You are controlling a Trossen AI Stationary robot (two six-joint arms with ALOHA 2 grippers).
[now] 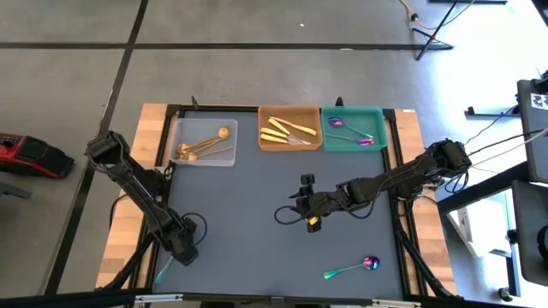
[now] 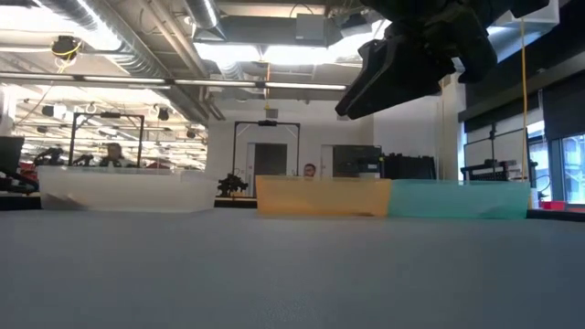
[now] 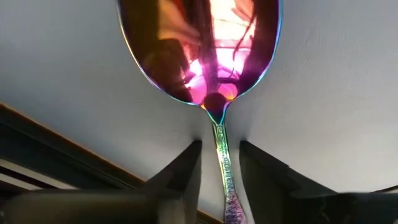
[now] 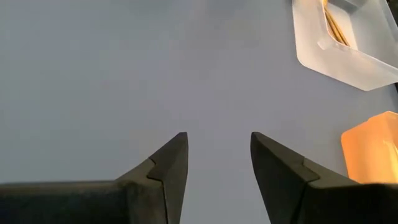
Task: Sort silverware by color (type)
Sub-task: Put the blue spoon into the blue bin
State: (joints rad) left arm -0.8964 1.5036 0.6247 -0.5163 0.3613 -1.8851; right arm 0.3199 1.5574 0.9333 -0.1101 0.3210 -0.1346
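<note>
An iridescent purple-teal spoon (image 3: 205,50) lies flat on the grey table near its front left corner. Only the tip of its handle (image 1: 163,272) shows in the high view. My left gripper (image 3: 221,143) points steeply down over it, open, with one finger on each side of the slim handle just behind the bowl and a small gap on both sides. A second iridescent spoon (image 1: 353,269) lies near the front right. My right gripper (image 1: 310,221) hangs open over the table's middle, with nothing between its fingers (image 4: 168,168).
Along the far edge stand a clear tray (image 1: 204,154) with copper-gold spoons, an orange tray (image 1: 289,144) with pale gold knives and a teal tray (image 1: 353,145) with iridescent spoons. The table's dark frame (image 3: 56,162) runs close by the left gripper.
</note>
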